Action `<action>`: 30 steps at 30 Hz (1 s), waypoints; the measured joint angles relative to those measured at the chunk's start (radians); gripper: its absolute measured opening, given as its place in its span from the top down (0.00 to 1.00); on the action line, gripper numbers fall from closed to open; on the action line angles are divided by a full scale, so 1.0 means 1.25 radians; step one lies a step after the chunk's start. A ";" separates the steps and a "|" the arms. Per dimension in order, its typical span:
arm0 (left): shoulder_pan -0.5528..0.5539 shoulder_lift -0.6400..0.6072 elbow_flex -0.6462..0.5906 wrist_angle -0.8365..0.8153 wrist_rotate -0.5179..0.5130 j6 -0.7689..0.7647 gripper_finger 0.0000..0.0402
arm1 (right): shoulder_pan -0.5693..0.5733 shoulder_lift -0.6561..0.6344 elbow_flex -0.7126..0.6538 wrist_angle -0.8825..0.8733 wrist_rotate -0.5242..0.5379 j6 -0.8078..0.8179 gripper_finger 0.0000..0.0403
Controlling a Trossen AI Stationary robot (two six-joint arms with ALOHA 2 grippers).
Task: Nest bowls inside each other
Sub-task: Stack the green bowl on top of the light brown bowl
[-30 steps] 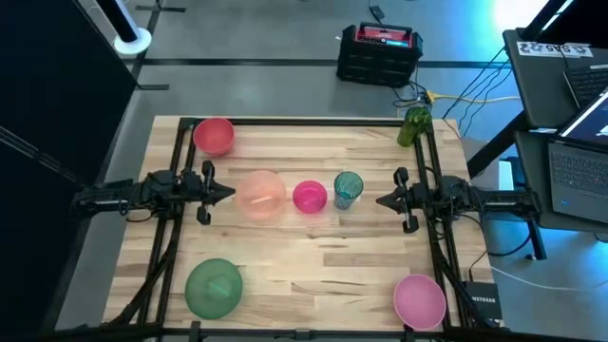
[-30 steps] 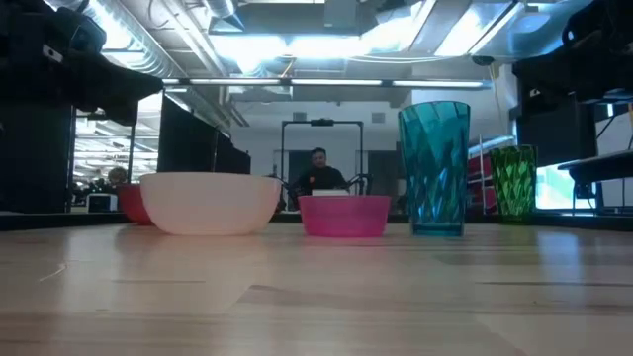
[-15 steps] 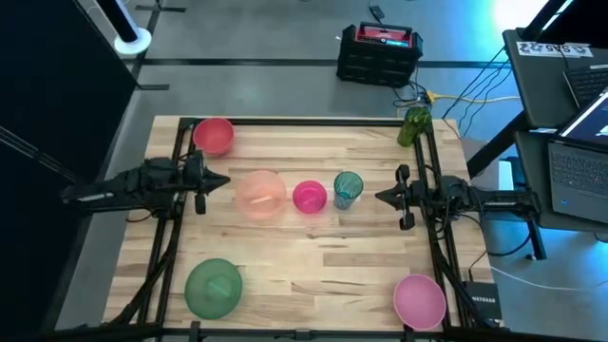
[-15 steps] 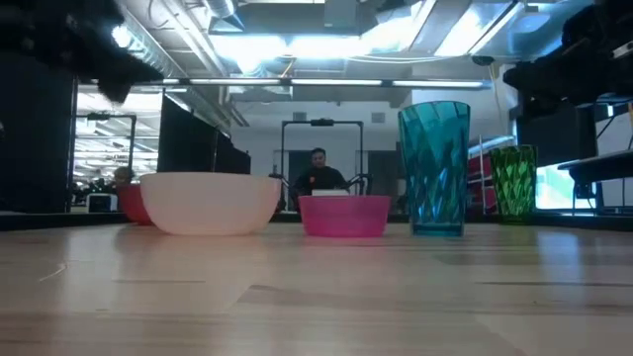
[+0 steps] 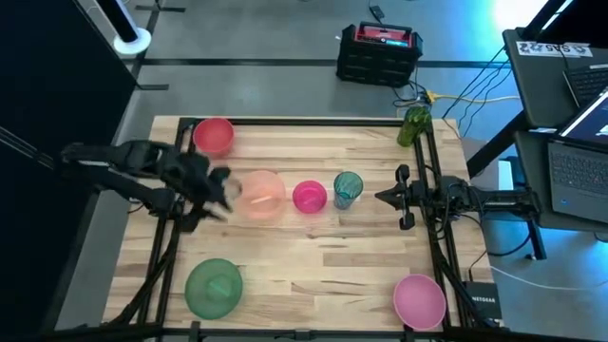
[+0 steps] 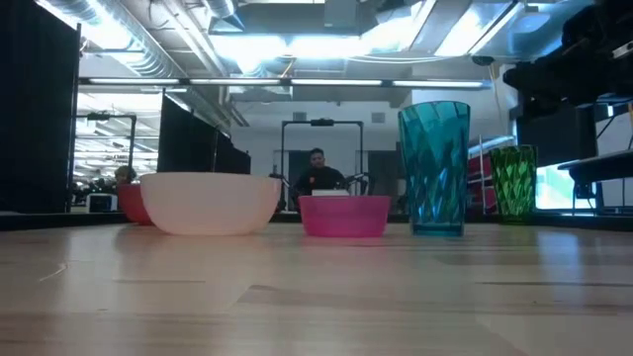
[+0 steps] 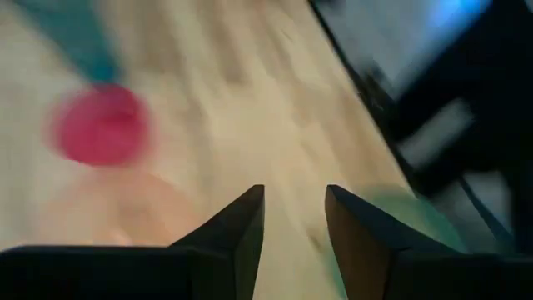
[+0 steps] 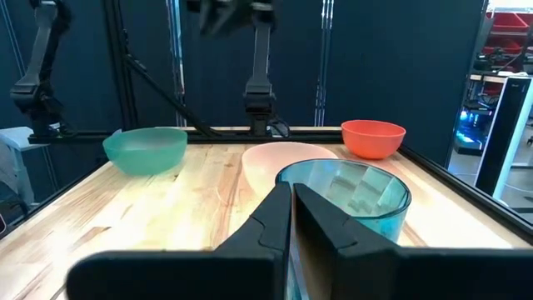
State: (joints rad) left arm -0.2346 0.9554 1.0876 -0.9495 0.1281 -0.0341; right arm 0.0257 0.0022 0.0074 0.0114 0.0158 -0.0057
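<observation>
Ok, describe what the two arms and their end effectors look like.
Both arms are dark, nearly black, built of slim jointed segments. The left end effector has two flat, dark, wedge-shaped fingers. The right end effector has the same angular black fingers. The right arm shows small pale markings near its wrist.

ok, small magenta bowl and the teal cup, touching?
Apart. In the high view a strip of bare wood shows between the magenta bowl and the teal cup; the low view shows the same gap.

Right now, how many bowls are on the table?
5: coral bowl far-left corner, pale pink bowl and magenta bowl mid-table, green bowl near-left, large pink bowl near-right. None nested or hidden.
</observation>
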 joint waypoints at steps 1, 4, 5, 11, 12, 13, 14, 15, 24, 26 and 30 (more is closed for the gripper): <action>-0.031 0.032 0.029 -0.039 0.009 0.004 0.75 | 0.000 0.000 0.000 0.000 0.000 0.000 1.00; -0.125 0.126 0.114 -0.157 0.037 0.018 0.72 | 0.000 0.000 0.000 0.000 0.000 0.000 1.00; -0.156 0.157 0.142 -0.196 0.046 0.022 0.71 | 0.000 0.000 0.000 0.000 0.000 0.000 1.00; -0.219 0.233 0.069 -0.146 0.011 -0.057 0.71 | 0.000 0.000 0.000 0.000 0.000 0.000 1.00; -0.220 0.247 0.057 -0.137 0.009 -0.071 0.71 | 0.000 0.000 0.000 0.000 0.000 0.000 1.00; -0.220 0.258 0.047 -0.128 0.008 -0.081 0.71 | 0.000 0.000 0.000 -0.001 0.000 0.000 1.00; -0.220 0.269 0.040 -0.121 0.008 -0.093 0.71 | 0.000 0.000 0.000 -0.001 0.000 0.000 1.00; -0.220 0.281 0.032 -0.112 0.008 -0.104 0.71 | 0.000 0.000 0.000 -0.001 0.000 0.000 1.00; -0.225 0.375 0.007 -0.057 0.004 -0.118 0.71 | 0.000 0.000 0.000 -0.001 0.000 0.000 1.00; -0.226 0.395 0.007 -0.054 0.003 -0.117 0.71 | 0.000 0.000 0.000 -0.001 -0.001 0.000 1.00; -0.227 0.435 0.006 -0.047 0.000 -0.116 0.71 | 0.000 0.000 0.000 -0.001 -0.001 0.000 1.00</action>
State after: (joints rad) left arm -0.5182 1.4997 1.0950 -1.0083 0.1277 -0.1788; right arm 0.0257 0.0025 0.0074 0.0099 0.0149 -0.0055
